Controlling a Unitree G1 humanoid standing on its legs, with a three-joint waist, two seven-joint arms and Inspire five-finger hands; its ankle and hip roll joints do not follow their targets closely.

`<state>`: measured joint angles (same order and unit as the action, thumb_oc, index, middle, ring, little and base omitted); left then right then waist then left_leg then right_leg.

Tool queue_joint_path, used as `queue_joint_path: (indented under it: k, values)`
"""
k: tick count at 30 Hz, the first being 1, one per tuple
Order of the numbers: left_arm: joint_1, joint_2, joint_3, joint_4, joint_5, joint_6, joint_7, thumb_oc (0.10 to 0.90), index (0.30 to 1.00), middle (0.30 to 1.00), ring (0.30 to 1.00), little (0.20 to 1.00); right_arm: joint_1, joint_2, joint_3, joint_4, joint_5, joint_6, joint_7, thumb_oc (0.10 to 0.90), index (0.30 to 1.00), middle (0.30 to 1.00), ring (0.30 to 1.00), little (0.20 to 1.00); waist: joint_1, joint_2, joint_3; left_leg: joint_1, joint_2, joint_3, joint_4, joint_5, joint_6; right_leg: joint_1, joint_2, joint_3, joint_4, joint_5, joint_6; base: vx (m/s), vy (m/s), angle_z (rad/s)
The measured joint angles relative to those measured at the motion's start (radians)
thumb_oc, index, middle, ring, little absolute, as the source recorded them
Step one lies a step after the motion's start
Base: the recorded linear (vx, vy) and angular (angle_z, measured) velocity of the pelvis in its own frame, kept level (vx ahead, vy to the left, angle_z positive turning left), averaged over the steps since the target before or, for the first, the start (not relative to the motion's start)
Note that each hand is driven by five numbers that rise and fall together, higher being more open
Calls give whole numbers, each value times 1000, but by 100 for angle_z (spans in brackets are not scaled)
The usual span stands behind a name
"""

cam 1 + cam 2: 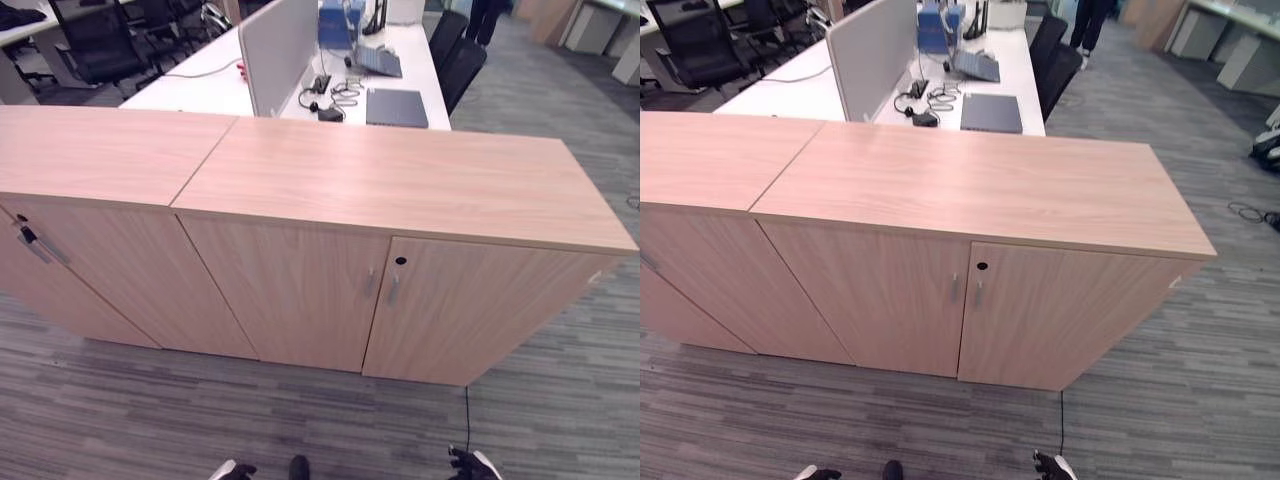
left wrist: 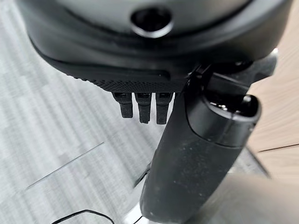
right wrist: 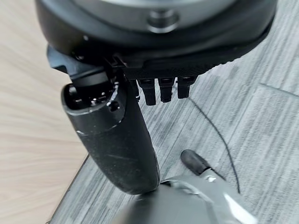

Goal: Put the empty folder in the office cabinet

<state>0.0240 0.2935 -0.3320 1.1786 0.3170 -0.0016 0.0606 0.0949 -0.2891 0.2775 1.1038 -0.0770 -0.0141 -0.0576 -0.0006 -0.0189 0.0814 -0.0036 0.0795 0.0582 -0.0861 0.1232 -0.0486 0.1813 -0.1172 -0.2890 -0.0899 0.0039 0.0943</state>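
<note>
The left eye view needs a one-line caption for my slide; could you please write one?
Closed wooden office cabinet with paired door handles, bare top, desks behind it.

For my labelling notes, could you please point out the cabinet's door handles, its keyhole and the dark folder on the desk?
door handles (image 1: 393, 291), left eye view, right-hand handle.
keyhole (image 1: 400, 261), left eye view, its centre.
dark folder (image 1: 396, 107), left eye view, cover's middle.

Black textured hand (image 2: 196, 154), round recessed screw
</note>
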Motion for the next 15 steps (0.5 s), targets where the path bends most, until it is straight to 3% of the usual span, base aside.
queue_joint_path:
  k: [9, 15]
  values:
    - [11, -14, -29, 0, -4, 0, -7, 800, 900, 900, 900, 900, -12, 0, -16, 61, 1, 3, -9, 800, 900, 900, 900, 900, -4, 18, -13, 8, 6, 21, 0, 1, 0, -4, 4, 22, 0, 10, -7, 17, -6, -6]
    - [41, -13, -15, 1, -145, 1, -10, 800, 900, 900, 900, 900, -17, 8, -17, 80, 3, 6, -16, 800, 900, 900, 900, 900, -2, 14, -23, 20, 6, 22, 0, 1, 0, 1, 4, 25, 0, 10, -7, 14, 0, -1]
